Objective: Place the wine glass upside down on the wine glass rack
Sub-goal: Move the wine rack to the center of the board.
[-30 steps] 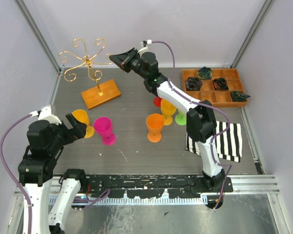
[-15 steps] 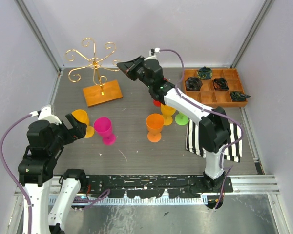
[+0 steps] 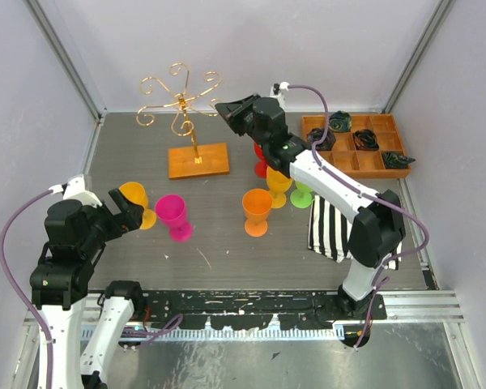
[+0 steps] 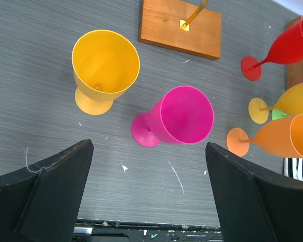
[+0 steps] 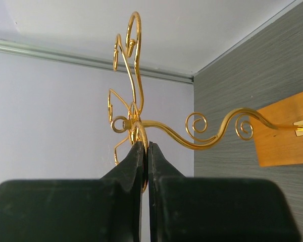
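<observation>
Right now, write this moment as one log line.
right gripper: shut on wine glass rack | left gripper: open, empty | pink glass: upright | rack: no glass

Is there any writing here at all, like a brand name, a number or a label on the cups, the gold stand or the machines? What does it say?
There is no readable text in any view.
The pink glass and the yellow glass are plain.
The wine glass rack, the wooden tray and the striped cloth carry no lettering.
No marking shows on the left arm or the right arm.
</observation>
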